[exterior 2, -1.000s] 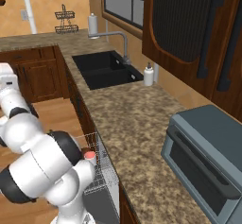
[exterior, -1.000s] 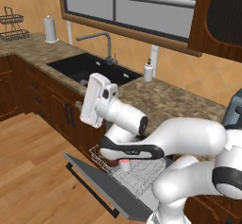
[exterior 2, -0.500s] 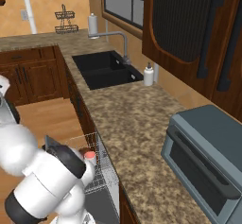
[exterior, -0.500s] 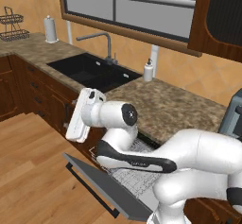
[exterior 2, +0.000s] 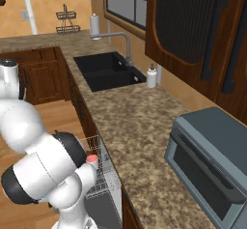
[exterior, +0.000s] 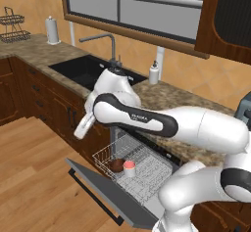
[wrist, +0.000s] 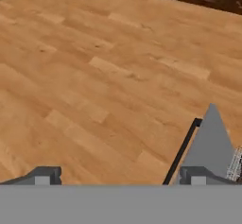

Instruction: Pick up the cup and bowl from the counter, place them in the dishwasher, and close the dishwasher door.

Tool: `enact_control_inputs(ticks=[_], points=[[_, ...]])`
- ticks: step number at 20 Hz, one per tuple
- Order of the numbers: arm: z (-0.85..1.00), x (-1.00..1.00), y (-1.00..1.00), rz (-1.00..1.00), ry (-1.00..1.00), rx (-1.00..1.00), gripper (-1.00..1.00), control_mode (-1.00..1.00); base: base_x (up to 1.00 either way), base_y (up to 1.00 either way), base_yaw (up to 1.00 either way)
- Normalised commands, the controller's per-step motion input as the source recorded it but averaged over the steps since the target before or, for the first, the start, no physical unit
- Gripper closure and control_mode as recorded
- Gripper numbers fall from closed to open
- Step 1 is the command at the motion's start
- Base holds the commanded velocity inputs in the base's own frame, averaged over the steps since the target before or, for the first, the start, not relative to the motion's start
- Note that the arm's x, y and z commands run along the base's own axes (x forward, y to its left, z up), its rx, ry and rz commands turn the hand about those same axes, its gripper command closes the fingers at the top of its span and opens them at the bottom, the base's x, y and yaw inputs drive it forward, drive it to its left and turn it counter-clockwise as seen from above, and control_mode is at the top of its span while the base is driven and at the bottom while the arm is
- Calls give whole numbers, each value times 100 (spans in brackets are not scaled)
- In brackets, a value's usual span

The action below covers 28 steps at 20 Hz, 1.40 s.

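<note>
With the cup (exterior: pixel 129 166) and bowl (exterior: pixel 117 165) sitting in the dishwasher rack (exterior: pixel 135 167) at lower centre, we hold our gripper (wrist: pixel 118 176) wide and empty. We should dip beneath the dishwasher door (exterior: pixel 108 191) edge, near its bar handle (wrist: pixel 179 154), then lift steadily.

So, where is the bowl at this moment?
In the left base view the bowl sits in the white wire rack of the open dishwasher, at the rack's left front, right beside the cup.
</note>
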Motion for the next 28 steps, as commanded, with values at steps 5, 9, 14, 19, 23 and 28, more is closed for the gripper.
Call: enact_control_inputs(ticks=[5,9,14,19,23,28], points=[[-96,-21,0,-31,30,-59,-100,-100,0,0,0],[-99,-64,10,-35,2,-58,-100,-100,0,0,0],[-100,-10,-12,-19,0,-30,-100,-100,0,0,0],[-81,0,53,-18,-6,-26,-100,-100,0,0,0],[-82,2,9,-13,0,-19,-100,-100,0,0,0],[-56,6,0,-2,0,-12,-100,-100,0,0,0]])
